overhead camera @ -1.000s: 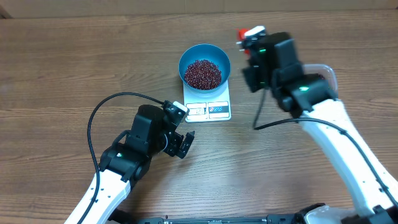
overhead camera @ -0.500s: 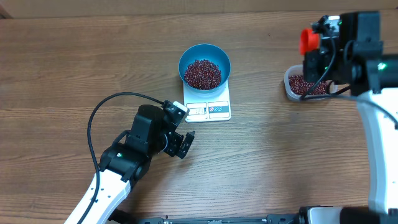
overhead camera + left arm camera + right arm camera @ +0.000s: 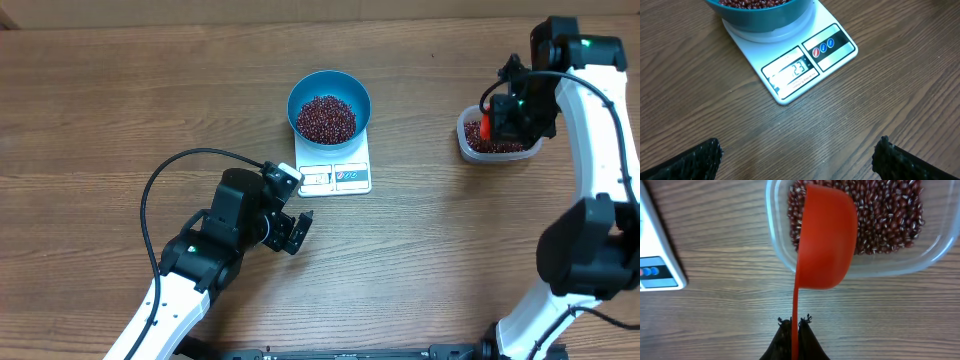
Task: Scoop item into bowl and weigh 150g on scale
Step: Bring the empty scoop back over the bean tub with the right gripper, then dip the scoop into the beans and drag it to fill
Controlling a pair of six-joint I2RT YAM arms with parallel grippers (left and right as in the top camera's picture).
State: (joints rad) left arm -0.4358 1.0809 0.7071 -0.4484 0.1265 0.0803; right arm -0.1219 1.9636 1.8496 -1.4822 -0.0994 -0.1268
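**A:** How did the beans [image 3: 326, 118] look?

**B:** We saw small, dark red-brown ones in a loose heap. One pile sat in the blue bowl [image 3: 296, 92], below its rim. The bowl stood on the far half of the white scale [image 3: 336, 178], with the display strip left uncovered. More beans lay in the clear tub [image 3: 463, 138], well apart to the right.

**A:** Grippers?

**B:** The right gripper [image 3: 795, 326] was clamped on the thin handle of the red scoop [image 3: 826, 240]. Its cup hung across the tub's wall, back side toward the wrist camera. We couldn't tell if it touched the beans. The left gripper [image 3: 298, 232] had its jaws spread wide and empty, near the scale's display edge.

**A:** Room to move?

**B:** We had bare table [image 3: 100, 100] around the scale and between scale and tub. The left arm's cable [image 3: 150, 190] looped out to the left.
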